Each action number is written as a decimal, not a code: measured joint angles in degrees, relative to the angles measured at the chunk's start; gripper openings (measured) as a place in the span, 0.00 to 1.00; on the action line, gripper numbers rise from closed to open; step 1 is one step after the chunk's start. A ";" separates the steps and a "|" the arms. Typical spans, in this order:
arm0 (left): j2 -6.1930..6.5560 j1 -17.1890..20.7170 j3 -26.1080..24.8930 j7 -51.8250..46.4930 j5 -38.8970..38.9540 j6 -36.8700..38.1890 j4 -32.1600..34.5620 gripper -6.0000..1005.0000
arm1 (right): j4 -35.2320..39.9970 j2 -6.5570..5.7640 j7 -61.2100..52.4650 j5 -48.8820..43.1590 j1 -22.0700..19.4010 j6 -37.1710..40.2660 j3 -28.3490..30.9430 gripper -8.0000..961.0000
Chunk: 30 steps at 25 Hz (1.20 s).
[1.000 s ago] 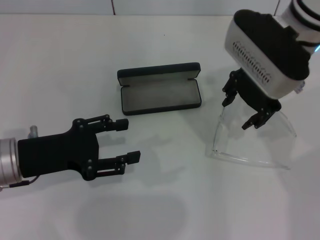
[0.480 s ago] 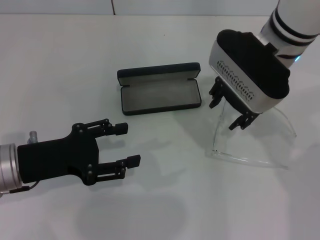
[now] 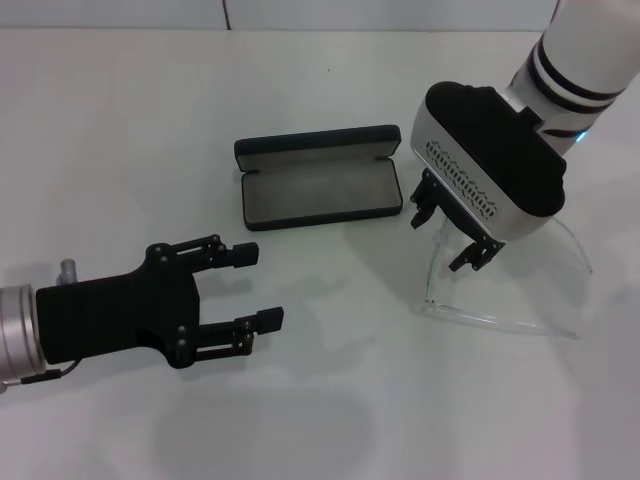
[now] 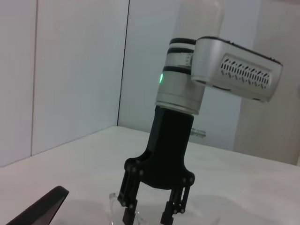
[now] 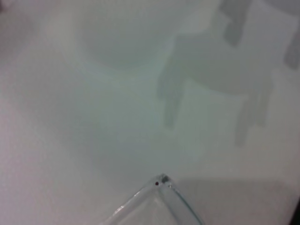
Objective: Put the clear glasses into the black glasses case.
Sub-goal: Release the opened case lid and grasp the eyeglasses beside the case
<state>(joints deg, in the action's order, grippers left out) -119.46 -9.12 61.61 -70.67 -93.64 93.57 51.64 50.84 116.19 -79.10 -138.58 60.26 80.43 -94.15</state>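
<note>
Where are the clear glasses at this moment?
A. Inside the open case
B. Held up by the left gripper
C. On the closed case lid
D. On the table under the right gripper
D: the glasses lie on the table beneath the right gripper, apart from the open, empty case.

At lower left of the head view, the left gripper (image 3: 262,287) reaches in from the frame's edge on a silver wrist, lying level with its two black fingers spread wide and pointing toward the centre. At upper right, the right arm, white with black bands, slants down from the corner, its white-and-black wrist housing tilted. The right gripper (image 3: 447,232) hangs below it at centre right, pointing downward with its black fingers held apart, as the left wrist view confirms (image 4: 147,218).
</note>
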 joint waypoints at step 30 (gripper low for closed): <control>-0.08 -0.58 -0.88 0.00 0.21 0.11 0.04 0.76 | 0.63 -0.04 2.27 0.75 -0.97 -2.27 -1.18 0.16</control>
<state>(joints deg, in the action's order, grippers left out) -119.54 -9.70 60.73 -70.67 -93.42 93.68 51.68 51.47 116.15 -76.83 -137.83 59.29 78.15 -95.33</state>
